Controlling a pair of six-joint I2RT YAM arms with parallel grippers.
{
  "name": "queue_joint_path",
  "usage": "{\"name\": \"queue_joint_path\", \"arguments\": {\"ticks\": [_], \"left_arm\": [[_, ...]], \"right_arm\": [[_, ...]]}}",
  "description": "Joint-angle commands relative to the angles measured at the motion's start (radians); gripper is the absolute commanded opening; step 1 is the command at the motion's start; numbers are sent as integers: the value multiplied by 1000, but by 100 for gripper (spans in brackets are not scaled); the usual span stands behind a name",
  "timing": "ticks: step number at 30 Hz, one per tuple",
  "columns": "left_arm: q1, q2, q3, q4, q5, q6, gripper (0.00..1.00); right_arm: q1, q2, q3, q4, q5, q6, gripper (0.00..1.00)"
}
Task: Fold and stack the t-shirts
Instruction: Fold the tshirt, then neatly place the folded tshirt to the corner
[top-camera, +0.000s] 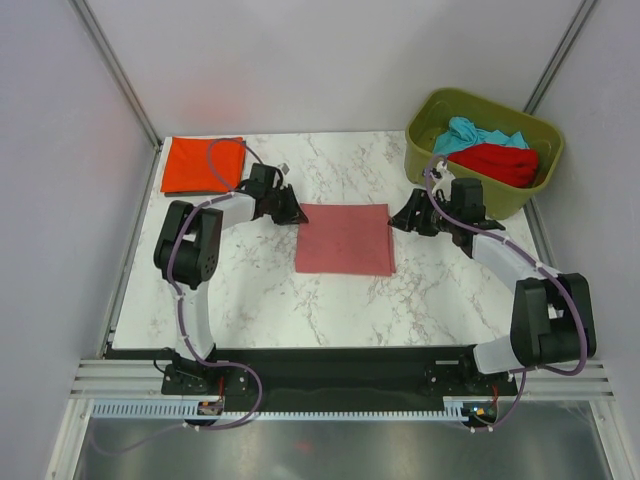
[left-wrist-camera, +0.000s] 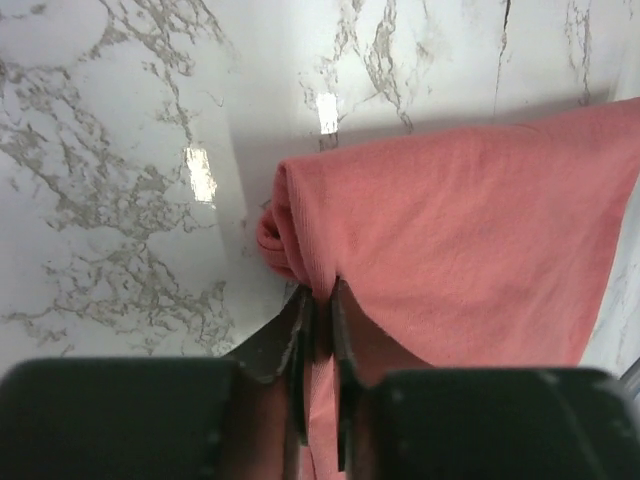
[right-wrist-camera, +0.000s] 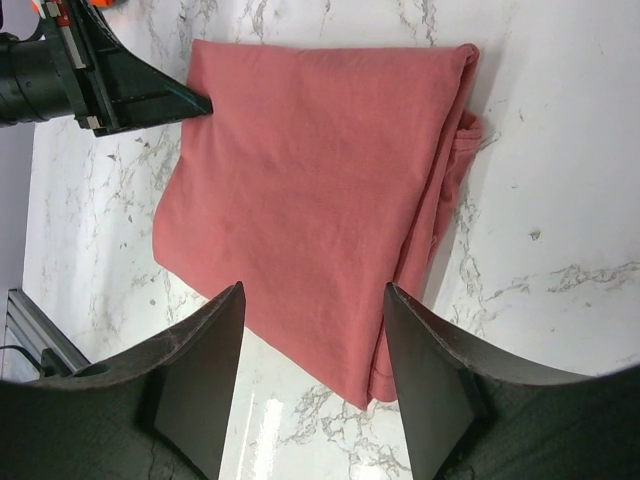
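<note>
A dusty pink t-shirt (top-camera: 345, 240) lies folded into a rectangle in the middle of the table. My left gripper (left-wrist-camera: 322, 290) is shut on its top left corner, a pinch of pink cloth (left-wrist-camera: 450, 230) between the jaws. My right gripper (right-wrist-camera: 312, 290) stands open just above the shirt's top right corner (right-wrist-camera: 310, 190), nothing between its fingers. A folded orange-red t-shirt (top-camera: 203, 164) lies at the back left of the table. A teal t-shirt (top-camera: 478, 135) and a bright red t-shirt (top-camera: 497, 163) lie crumpled in the bin.
The olive-green plastic bin (top-camera: 432, 155) stands at the back right, just behind my right arm. White marble table (top-camera: 340, 300) spreads in front of the pink shirt. Grey walls close in the left and right sides.
</note>
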Motion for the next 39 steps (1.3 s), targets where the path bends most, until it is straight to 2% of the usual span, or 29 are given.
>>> {"name": "queue_joint_path", "arguments": {"ticks": [1, 2, 3, 5, 7, 12, 14, 22, 27, 31, 39], "left_arm": [[-32, 46, -16, -68, -104, 31, 12], [-35, 34, -3, -79, -112, 31, 5], [-47, 22, 1, -103, -142, 34, 3], [-60, -25, 0, -114, -188, 65, 2], [-76, -111, 7, -157, -292, 107, 2], [-81, -236, 98, -290, -502, 225, 2], [-81, -269, 98, -290, -538, 278, 2], [-46, -377, 150, -286, -773, 615, 2], [66, -359, 245, -274, -773, 684, 2], [137, -273, 358, -254, -800, 721, 2], [218, -129, 541, -192, -799, 784, 2]], "right_arm": [[0, -46, -6, -1, -3, 4, 66], [0, -52, -7, -3, -3, 4, 66], [0, -55, -7, -6, -3, 7, 66], [0, -68, -12, -7, -5, 10, 66], [0, -84, -15, -12, -6, 13, 66], [2, -129, -29, -23, -5, 18, 66], [0, -135, -33, -23, -6, 21, 66], [0, -154, -39, -20, -10, 25, 66], [0, -151, -38, -4, -6, 28, 66], [0, -137, -41, 8, 3, 32, 66], [0, -117, -38, 17, 18, 38, 66]]}}
